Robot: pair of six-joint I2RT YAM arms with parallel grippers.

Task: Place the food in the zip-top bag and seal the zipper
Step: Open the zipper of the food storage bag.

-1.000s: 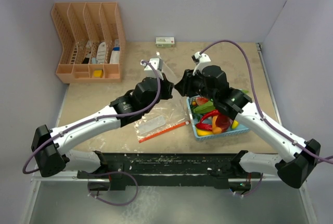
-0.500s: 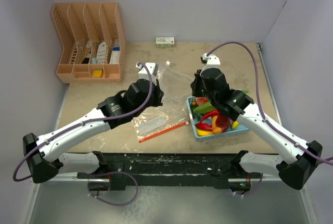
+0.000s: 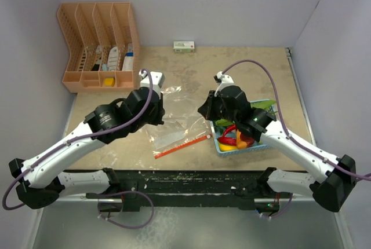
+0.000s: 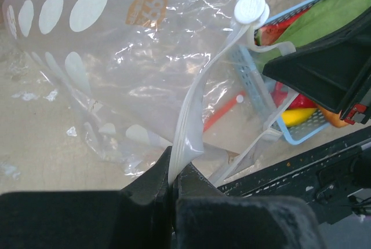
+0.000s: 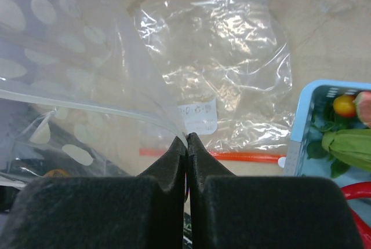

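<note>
I'm watching both claws pinching a bag. The L claw is sitting fully closed on a pale edge band of the clear, white-dotted film, w/ the film rising out from btwn its fingers. The R claw is likewise clamping shut on a thin clear ridge of the same film. In the top view the two claws are facing each other over the middle of the surface, w/ bag film hanging btwn them and a separate clear bag lying flat on the surface below. That bag's zipper is lying flat toward the near edge, running diagonally, apart from both claws, its R end just beside the light blue basket. The food I'm seeing is sitting in that basket, R of the bag: a green leafy piece, a red chili, a yellow piece. An orange organizer is standing at the far L corner, and a small box is lying by the back wall.
</note>
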